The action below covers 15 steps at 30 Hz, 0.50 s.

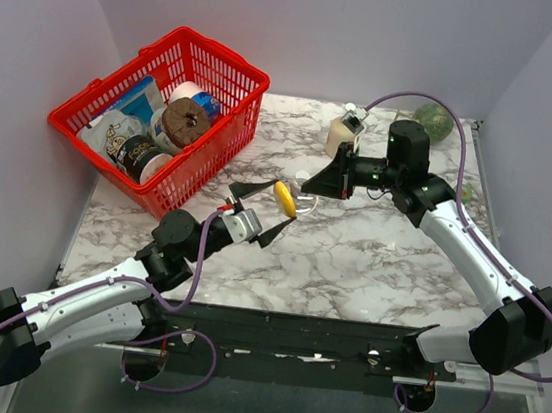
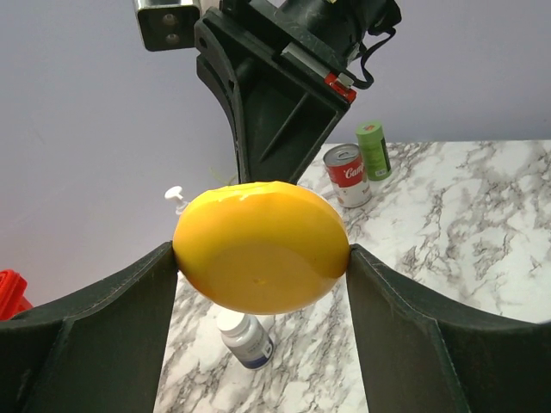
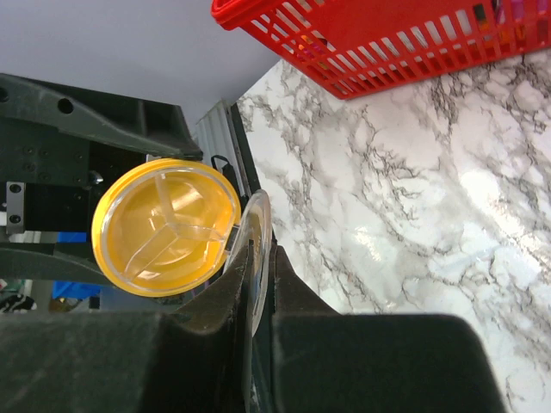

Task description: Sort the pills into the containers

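The yellow dish (image 1: 284, 198) hangs in the air over the middle of the marble table (image 1: 370, 258), standing on its edge rather than lying flat. From above it shows as a narrow oval whose long axis runs far-left to near-right. Its smooth closed back faces the left arm. Its open face, split into three compartments by clear walls, looks far-right toward the right arm.

The left gripper (image 1: 278, 207) clamps the dish across its full width, one finger on each side of the rim, so the jaws stand wide apart. The left arm reaches from the near-left corner, its elbow bent low, with the forearm angled far-right and the wrist raised clear of the table.

The right gripper (image 1: 311, 185) is pinched narrow on a clear lid (image 3: 255, 232), a thin round disc. The wrist view shows the lid edge-on, held upright with its rim touching the right side of the dish's rim. The right arm rises from the near-right corner and runs far-left along its long link. It then turns at the wrist so that the fingers point left at the dish.

On the table beneath the dish, a white pill bottle (image 2: 245, 337) with a dark label band stands upright. A red-labelled can (image 2: 347, 175) and a green container (image 2: 373, 149) stand together further off. A red basket (image 1: 167, 113) of groceries sits at the far left.
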Motion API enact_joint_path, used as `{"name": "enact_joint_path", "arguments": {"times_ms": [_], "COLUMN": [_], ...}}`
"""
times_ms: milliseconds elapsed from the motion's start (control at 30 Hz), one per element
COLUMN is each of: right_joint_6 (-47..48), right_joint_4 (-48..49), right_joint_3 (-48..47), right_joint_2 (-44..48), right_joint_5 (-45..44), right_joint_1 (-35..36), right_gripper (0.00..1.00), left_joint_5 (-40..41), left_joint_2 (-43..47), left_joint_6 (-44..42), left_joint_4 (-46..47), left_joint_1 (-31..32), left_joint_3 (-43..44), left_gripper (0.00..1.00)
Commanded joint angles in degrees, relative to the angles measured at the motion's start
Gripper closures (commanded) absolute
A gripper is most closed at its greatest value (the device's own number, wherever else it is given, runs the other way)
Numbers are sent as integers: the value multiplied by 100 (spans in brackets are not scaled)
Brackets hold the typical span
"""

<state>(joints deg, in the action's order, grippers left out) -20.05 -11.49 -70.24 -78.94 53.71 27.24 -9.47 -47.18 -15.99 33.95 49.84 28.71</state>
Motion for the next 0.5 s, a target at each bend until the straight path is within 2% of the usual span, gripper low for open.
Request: {"name": "enact_joint_path", "arguments": {"times_ms": [0,100,133,200,233,333,367,433,467], "right_joint_6": [98,194,212,273,300,414,441,502,520], "right_joint_4": [-56,-56,-73,-82,-108,-178,-187,-222,-223], "right_joint_3": [-227,-245,-271,-297,-315,-377,-385,-386,-377], "right_joint_2": [-8,18,19,19,19,19,19,19,19], "right_joint_5": [78,-1,-19,-54,-71,-150,-168,-212,-221], "right_joint_1": [-9,-9,-9,-9,-9,-17,-9,-26,-44], "right_gripper": [92,95,95,96,96,96,97,97,97], "left_joint_5": [95,200,227,253,279,332,350,385,411], "left_joint_2": [59,129,147,217,244,358,393,507,551], "left_joint_6": [-10,166,236,385,438,676,746,921,974], "left_joint_4": [138,287,374,436,471,568,577,612,612], "left_joint_1": [-1,-1,-1,-1,-1,-1,-1,-1,-1], "left_joint_3": [91,-32,-67,-172,-199,-331,-392,-462,-532], "left_gripper": [90,76,64,54,37,20,9,1,1]}}
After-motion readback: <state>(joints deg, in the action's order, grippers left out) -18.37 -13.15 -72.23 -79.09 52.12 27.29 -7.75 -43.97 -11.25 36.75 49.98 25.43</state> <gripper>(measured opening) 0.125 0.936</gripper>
